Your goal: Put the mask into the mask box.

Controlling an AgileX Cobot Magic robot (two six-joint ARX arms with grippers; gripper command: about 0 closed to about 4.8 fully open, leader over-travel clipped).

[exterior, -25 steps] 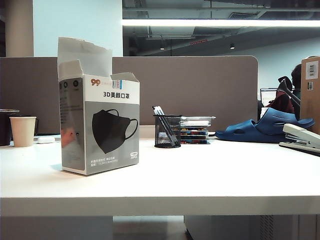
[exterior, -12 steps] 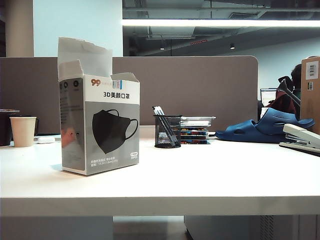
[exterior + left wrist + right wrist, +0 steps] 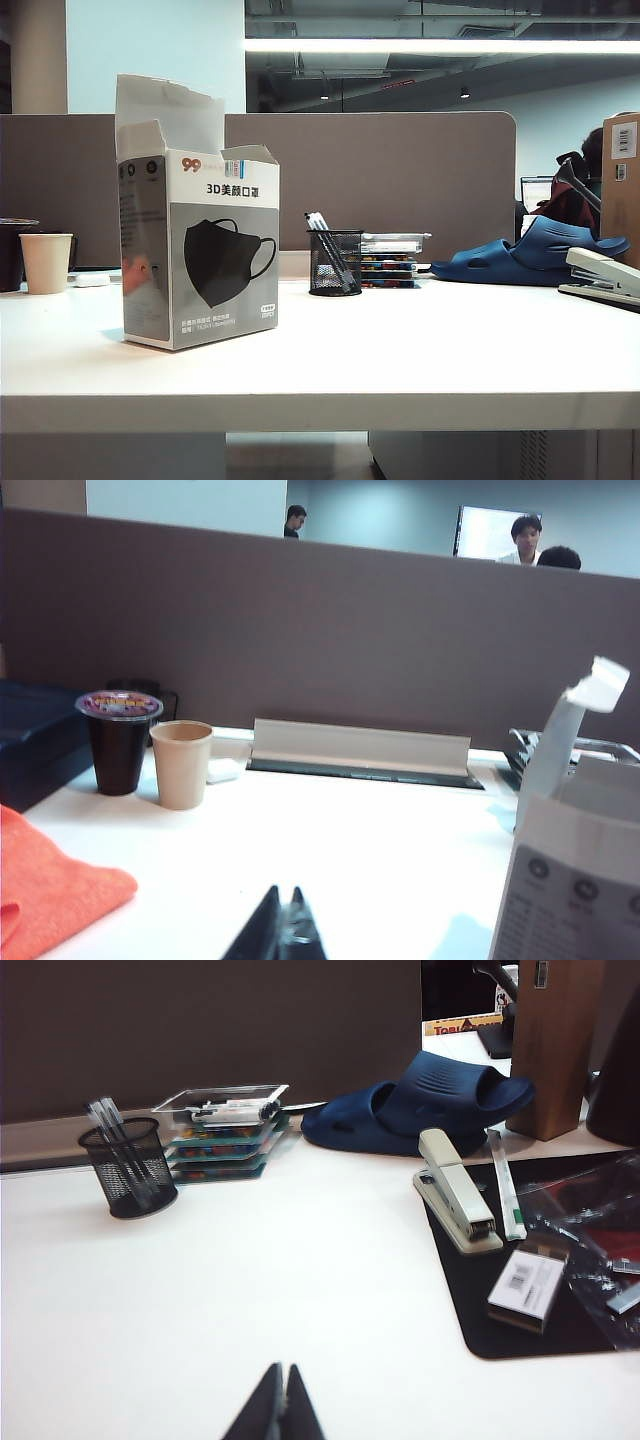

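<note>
Looks like the job is basically wrapped up, or at least past the putting-in part. The mask box [image 3: 200, 250] stands upright on the white tabletop [image 3: 420, 350] with its top flaps open, and no loose mask shows in any of the three views. My guess is it's inside the carton, but the opening can't be seen into from these angles, so take that with a grain of salt.

Both arms are held well above the near edge of the tabletop. The left claw [image 3: 283, 930] has its tips pinched together with nothing between them, and so does the right claw [image 3: 281, 1408]. Neither arm shows in the exterior view.

Relative to the claws: the mask box is just off to one side of the left claw, close by but not touching, with its grey side panel and one raised flap in the left wrist view. The right claw faces open tabletop, with the mesh pen holder [image 3: 128, 1168], a stapler [image 3: 457, 1192] and the blue slipper [image 3: 420, 1105] well apart from it.

If anything's left, it's folding those flaps shut, which would mean coming in from above the carton.
</note>
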